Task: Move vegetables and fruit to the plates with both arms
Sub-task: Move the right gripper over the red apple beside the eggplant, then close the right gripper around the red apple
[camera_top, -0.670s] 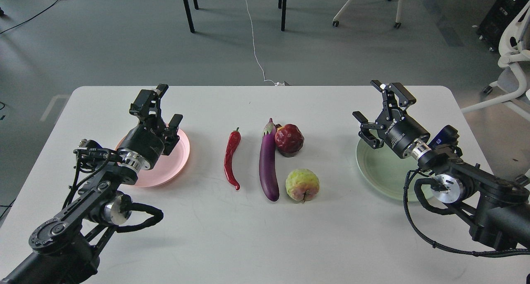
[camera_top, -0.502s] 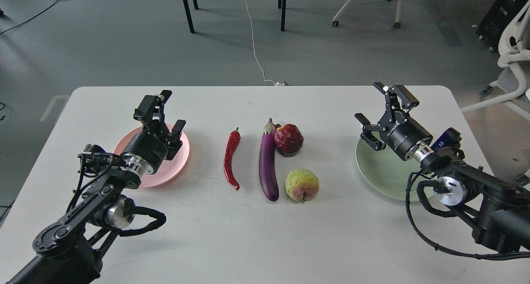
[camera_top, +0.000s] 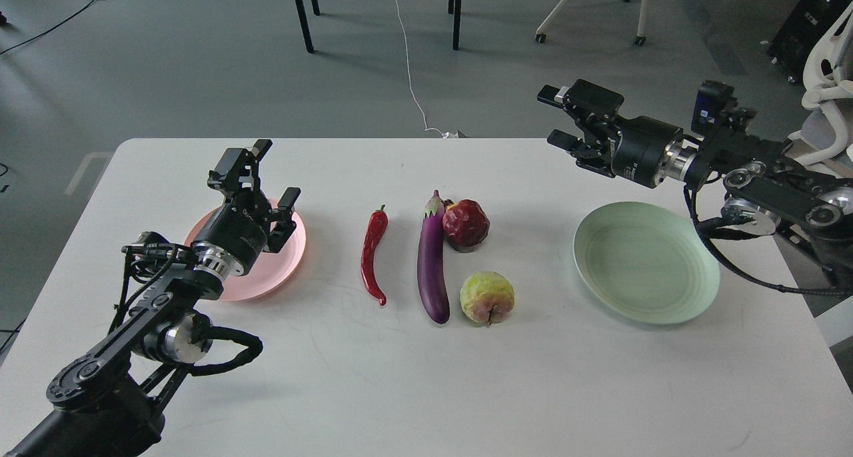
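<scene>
At desk (camera_top: 413, 390) centre, the glossy eggplant (camera_top: 432, 260) touches the pomegranate (camera_top: 465, 224) at its 1 o'clock; gripping either could nudge the other, and the round bumpy fruit (camera_top: 486, 298) at 5 o'clock might roll. Curved chili (camera_top: 372, 256) lies at 9 o'clock. Left tool (camera_top: 261, 177) hovers empty, fingers apart, over the pink plate (camera_top: 293, 257); right tool (camera_top: 561, 116), apart and empty, sits at 11 o'clock of the mint plate (camera_top: 646, 264)

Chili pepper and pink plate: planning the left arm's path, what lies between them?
Head view: bare white table between the chili pepper and pink plate; the open left gripper hovers over the plate.
</scene>
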You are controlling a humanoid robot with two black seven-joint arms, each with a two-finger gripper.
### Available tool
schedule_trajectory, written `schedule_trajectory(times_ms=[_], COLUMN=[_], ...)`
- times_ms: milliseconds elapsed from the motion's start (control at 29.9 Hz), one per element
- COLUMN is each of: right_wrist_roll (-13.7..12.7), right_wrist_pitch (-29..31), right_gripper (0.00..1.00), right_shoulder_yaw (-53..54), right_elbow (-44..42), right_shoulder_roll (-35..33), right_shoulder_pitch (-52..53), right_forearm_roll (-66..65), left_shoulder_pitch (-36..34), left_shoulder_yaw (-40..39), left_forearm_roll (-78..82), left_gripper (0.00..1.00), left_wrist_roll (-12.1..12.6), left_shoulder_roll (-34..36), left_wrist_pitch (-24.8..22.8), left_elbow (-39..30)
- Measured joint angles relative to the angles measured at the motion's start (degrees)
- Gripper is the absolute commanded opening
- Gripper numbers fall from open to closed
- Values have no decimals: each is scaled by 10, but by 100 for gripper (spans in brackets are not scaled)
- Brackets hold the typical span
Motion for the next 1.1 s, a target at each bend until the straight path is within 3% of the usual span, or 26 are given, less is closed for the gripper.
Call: schedule_trajectory(times_ms=[167,469,703,1105], right_wrist_roll=[0,0,0,0], right_wrist_pitch=[-20,-91,-97,-146], right_gripper=[99,98,98,96], right_shoulder_yaw=[-186,-330,-358,-370], right_elbow=[-13,-103,-154,-224], right_shoulder_roll=[72,228,298,308], right_shoulder_pitch=[123,137,111,47], right_forearm_roll=[-186,-245,-246,-243], left_shoulder_pitch=[-1,0,3,3], left_shoulder_yaw=[-9,-30,-40,-43], left_forearm_roll=[-3,-3,-4,-5], left_gripper=[99,99,99,99], left_wrist_roll=[-2,-2,-2,-2], left_shoulder_roll=[5,8,10,14], left_wrist_pitch=[0,0,1,0], left_elbow=[-3,-9,-13,-14])
